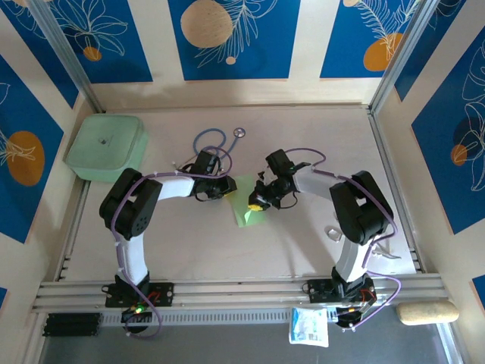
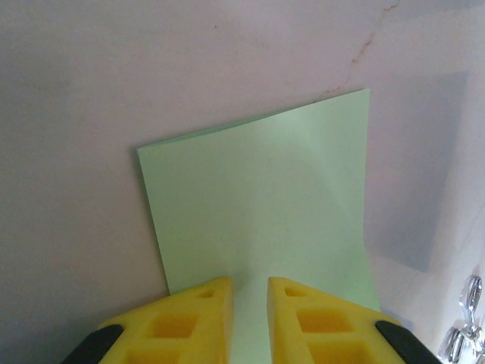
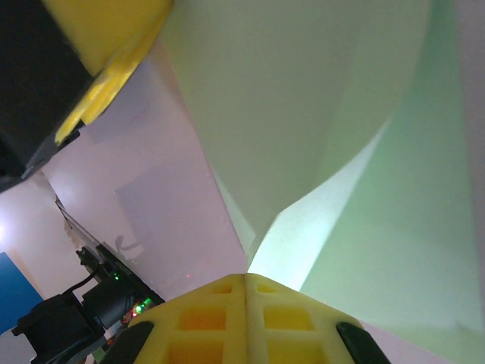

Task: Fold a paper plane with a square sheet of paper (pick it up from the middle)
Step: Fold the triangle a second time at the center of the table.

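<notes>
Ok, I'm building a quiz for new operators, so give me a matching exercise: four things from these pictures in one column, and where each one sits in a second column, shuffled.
Things
1. thin pale green sheet of paper
2. thick mint-green box with rounded corners
3. blue stethoscope with a round metal chest piece
4. white printed packet

Places
A. far-left corner of the table
B. near edge, in front of the metal rail
C. far side of the table, middle
D. centre of the table

Pairs: 1-D, 2-A, 3-C, 4-B
</notes>
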{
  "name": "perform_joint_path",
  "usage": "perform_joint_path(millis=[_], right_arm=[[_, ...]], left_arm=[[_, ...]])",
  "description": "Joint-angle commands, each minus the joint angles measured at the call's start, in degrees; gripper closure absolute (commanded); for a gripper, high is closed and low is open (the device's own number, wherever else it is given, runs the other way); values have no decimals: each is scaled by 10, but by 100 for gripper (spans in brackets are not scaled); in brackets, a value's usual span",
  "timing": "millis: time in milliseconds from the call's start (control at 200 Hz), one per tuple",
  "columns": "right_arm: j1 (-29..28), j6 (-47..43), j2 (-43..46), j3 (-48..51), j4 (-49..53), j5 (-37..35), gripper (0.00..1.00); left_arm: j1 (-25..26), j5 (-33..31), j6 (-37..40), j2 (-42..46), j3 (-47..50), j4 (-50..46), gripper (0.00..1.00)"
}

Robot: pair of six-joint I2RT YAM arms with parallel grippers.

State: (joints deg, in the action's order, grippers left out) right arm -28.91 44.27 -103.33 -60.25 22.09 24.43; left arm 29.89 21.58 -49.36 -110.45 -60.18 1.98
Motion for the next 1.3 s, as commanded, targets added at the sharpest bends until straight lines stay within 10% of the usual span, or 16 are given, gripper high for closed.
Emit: perform_joint_path(millis=[0, 1296], right_arm=[[-7, 17, -18, -22, -6, 6, 100], [-30, 62, -88, -56, -53, -21, 100]], left_arm=[[-2, 9, 11, -20, 4, -29, 79], [-1, 16, 1, -25, 20, -18, 80]])
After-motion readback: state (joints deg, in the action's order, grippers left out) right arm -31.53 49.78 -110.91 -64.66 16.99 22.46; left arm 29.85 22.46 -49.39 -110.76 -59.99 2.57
